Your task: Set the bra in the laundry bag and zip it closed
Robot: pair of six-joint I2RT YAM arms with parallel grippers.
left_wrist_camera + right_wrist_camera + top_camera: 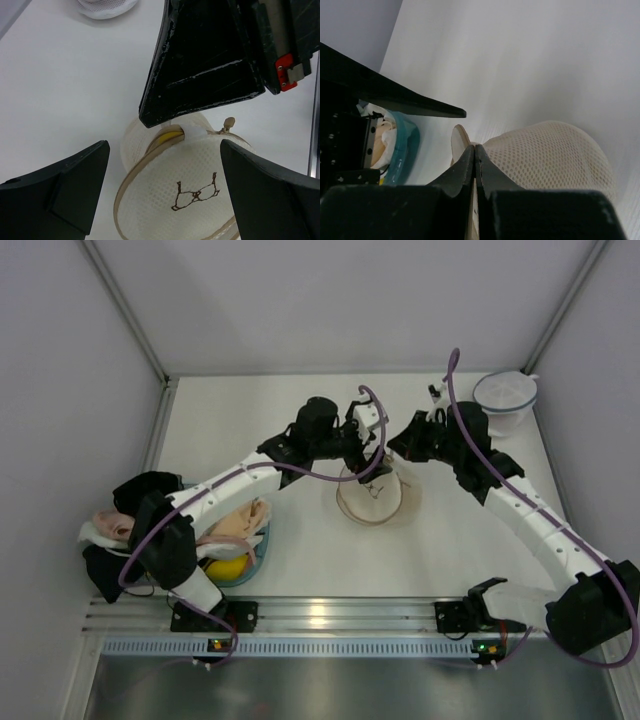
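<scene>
Above laundry bag (197, 172): left end effector (164, 162) wide, right end effector (475, 150) pinched tight on its rim, bra (167, 135) inside.

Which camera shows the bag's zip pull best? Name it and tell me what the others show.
Left wrist: the zip pull stands clear at the rim of the bag. Top external shows the bag small, the pull too tiny to tell. Right wrist shows only mesh and rim of the bag, plus the blue basin of clothes.
</scene>
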